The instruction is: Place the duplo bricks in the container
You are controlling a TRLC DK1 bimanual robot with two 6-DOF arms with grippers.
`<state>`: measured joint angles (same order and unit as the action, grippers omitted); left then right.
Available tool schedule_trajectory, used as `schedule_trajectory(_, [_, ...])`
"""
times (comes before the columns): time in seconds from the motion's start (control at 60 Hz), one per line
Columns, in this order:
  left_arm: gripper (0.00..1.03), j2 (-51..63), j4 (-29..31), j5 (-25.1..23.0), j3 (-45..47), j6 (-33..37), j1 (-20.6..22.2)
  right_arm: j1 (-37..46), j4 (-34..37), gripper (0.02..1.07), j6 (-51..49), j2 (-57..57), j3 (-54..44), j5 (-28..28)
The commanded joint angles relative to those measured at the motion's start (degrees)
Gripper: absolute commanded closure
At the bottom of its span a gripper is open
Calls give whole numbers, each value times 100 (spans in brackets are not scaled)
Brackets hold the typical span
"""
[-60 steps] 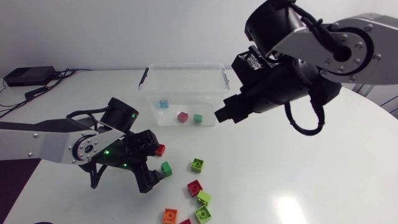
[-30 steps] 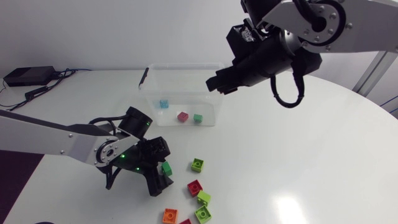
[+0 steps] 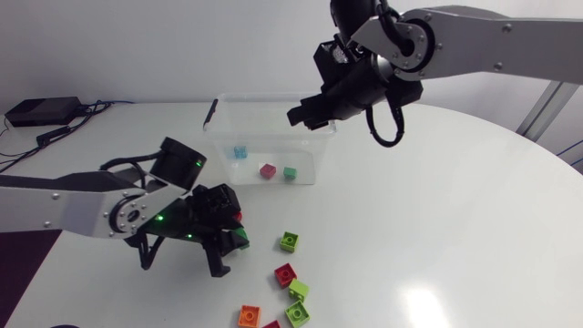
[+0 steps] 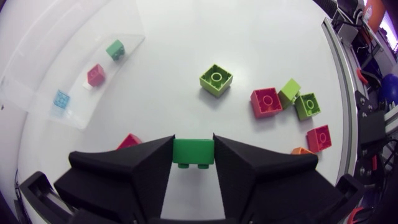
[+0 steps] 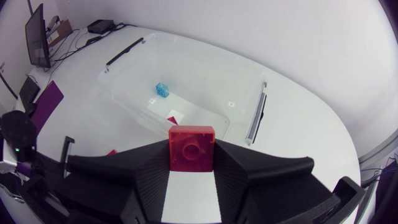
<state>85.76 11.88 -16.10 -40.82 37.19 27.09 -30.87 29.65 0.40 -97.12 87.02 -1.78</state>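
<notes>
My left gripper (image 3: pixel 228 244) is low at the table, shut on a green brick (image 4: pixel 193 151) that sits squarely between its fingers. A red brick (image 3: pixel 237 217) lies just beside it. My right gripper (image 3: pixel 305 113) hangs above the front right rim of the clear container (image 3: pixel 273 98), shut on a red brick (image 5: pixel 191 147). Inside the container lie a blue brick (image 3: pixel 240 152), a pink-red brick (image 3: pixel 267 169) and a green brick (image 3: pixel 290 172).
Loose bricks lie ahead of my left gripper: a lime one (image 3: pixel 290 240), a red one (image 3: pixel 285 274), two lime ones (image 3: pixel 298 290), an orange one (image 3: pixel 248 315) and a red one (image 4: pixel 318 137). A black box with cables (image 3: pixel 41 111) sits at the far left.
My left gripper has shut on the green brick. My right arm has carried the red brick leftward and back, to above the container's rim.
</notes>
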Motion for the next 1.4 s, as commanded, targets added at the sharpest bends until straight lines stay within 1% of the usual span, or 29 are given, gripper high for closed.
schedule_trajectory(0.0, [69, -402, 262, -43, -111, 210, -90, 73, -65, 83, -67, -237, 271, 20])
schedule_trajectory(0.117, [69, -859, 693, -51, -374, 236, -187, 125, -161, 83, -102, -457, 456, 46])
schedule_trajectory(0.25, [69, -1193, 1018, -51, -691, 236, -248, 169, -267, 82, -137, -720, 649, 46])
schedule_trajectory(0.383, [69, -1263, 1247, -51, -1192, 262, -433, 257, -355, 80, -181, -1028, 869, 38])
schedule_trajectory(0.533, [69, -1219, 1317, -60, -1763, 280, -653, 371, -355, 78, -190, -1468, 1168, 38])
schedule_trajectory(0.55, [69, -1210, 1326, -60, -1824, 280, -670, 389, -355, 76, -190, -1512, 1203, 38])
schedule_trajectory(0.583, [69, -1175, 1326, -60, -1965, 271, -714, 415, -346, 65, -190, -1617, 1291, 38])
schedule_trajectory(0.633, [69, -1122, 1335, -60, -2185, 271, -749, 451, -302, 44, -190, -1775, 1449, 20])
schedule_trajectory(0.65, [69, -1096, 1335, -60, -2238, 271, -758, 451, -284, 38, -190, -1802, 1493, 11])
schedule_trajectory(0.683, [69, -1043, 1335, -60, -2378, 262, -784, 468, -223, 21, -181, -1872, 1634, 2])
schedule_trajectory(0.7, [69, -999, 1335, -60, -2440, 262, -820, 468, -188, 14, -181, -1898, 1686, -6])
schedule_trajectory(0.733, [69, -912, 1335, -60, -2580, 254, -872, 477, -135, 7, -181, -1925, 1774, -6])
schedule_trajectory(0.833, [69, -639, 1255, -60, -2958, 192, -960, 477, -126, 7, -181, -1810, 1862, -15])
schedule_trajectory(0.917, [69, -402, 965, -60, -3178, 104, -987, 459, -100, 7, -181, -1608, 1845, -15])
schedule_trajectory(1.067, [69, 249, 728, -60, -3714, -36, -1048, 328, 32, 7, -181, -1063, 1554, -24])
schedule_trajectory(1.217, [69, 1022, 456, -60, -4162, -124, -1136, 117, 261, 7, -207, -343, 930, -15])
schedule_trajectory(1.383, [69, 1734, 315, -60, -4611, -177, -1136, -270, 366, 7, -234, 607, -282, 38])
